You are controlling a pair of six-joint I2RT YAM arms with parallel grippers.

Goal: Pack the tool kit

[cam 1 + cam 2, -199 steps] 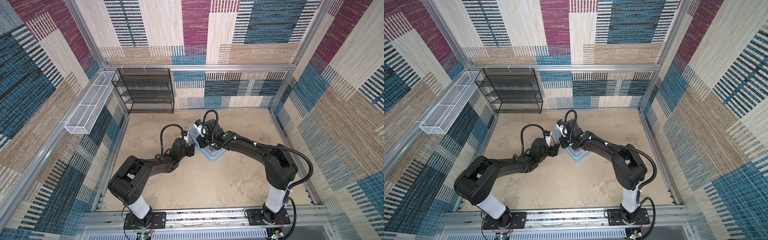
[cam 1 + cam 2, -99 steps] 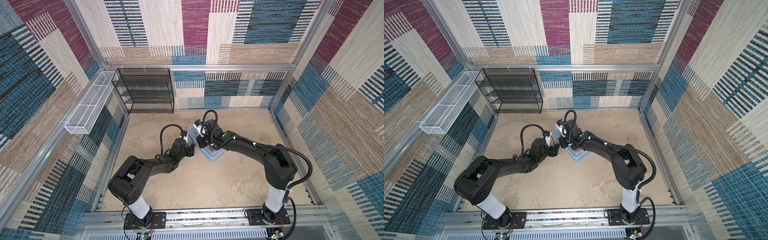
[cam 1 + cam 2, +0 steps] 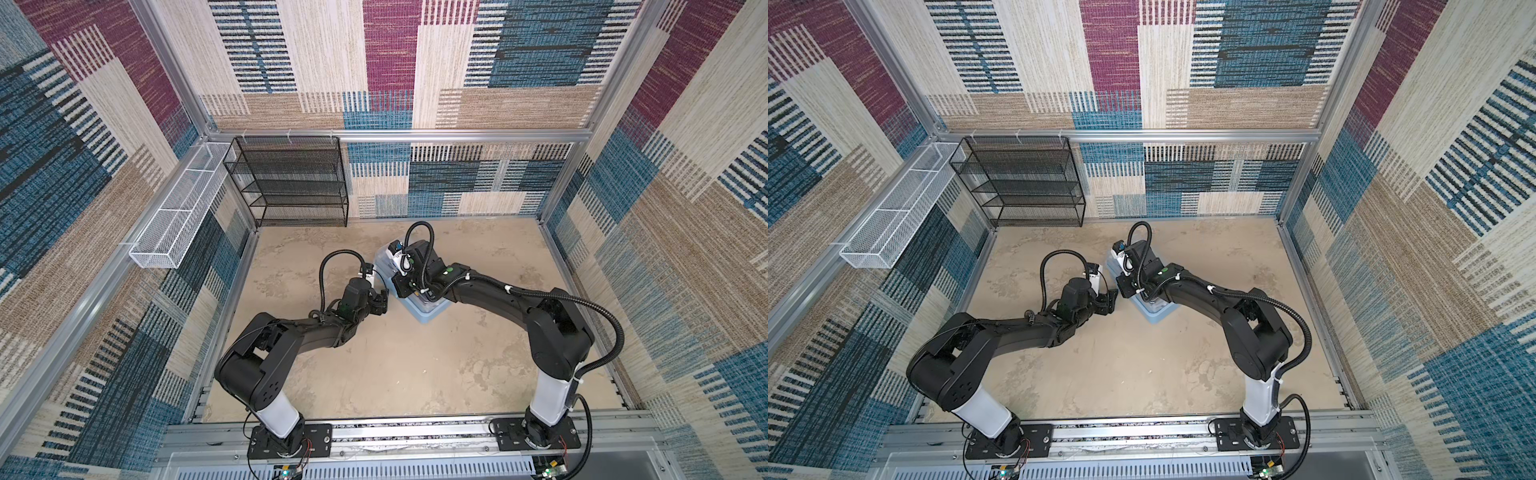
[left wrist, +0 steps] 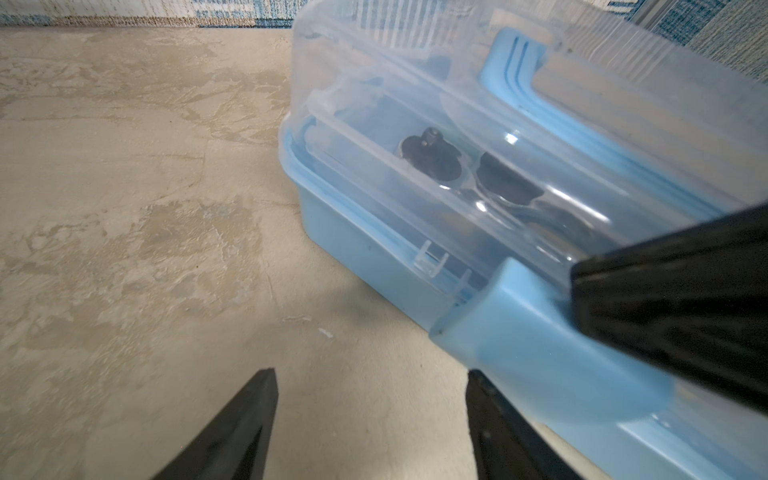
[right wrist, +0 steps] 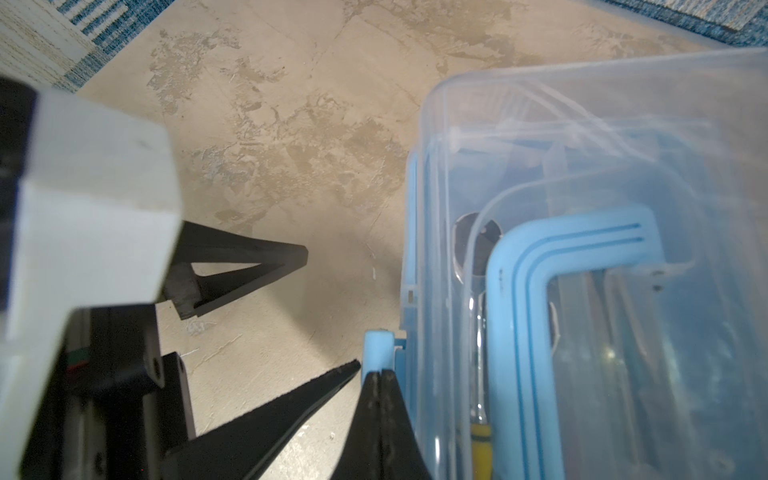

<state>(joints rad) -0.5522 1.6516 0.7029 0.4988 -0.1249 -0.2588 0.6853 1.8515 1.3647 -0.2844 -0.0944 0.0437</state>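
Bright even light, blurred wrist-view foregrounds.

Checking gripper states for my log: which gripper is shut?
The right gripper, jaws pressed together at the latch of the case; the left gripper stands open beside it.

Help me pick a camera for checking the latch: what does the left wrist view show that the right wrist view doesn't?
Only the left wrist view: the outer side wall of the light-blue plastic case down to the floor, and two dark ratchet heads side by side.

Only the right wrist view: a yellow-banded tool handle, and the right gripper seen shut, its tip at the blue latch tab.

Both: the transparent lid, the blue C-shaped handle, that latch, the open left gripper and the mottled beige floor.
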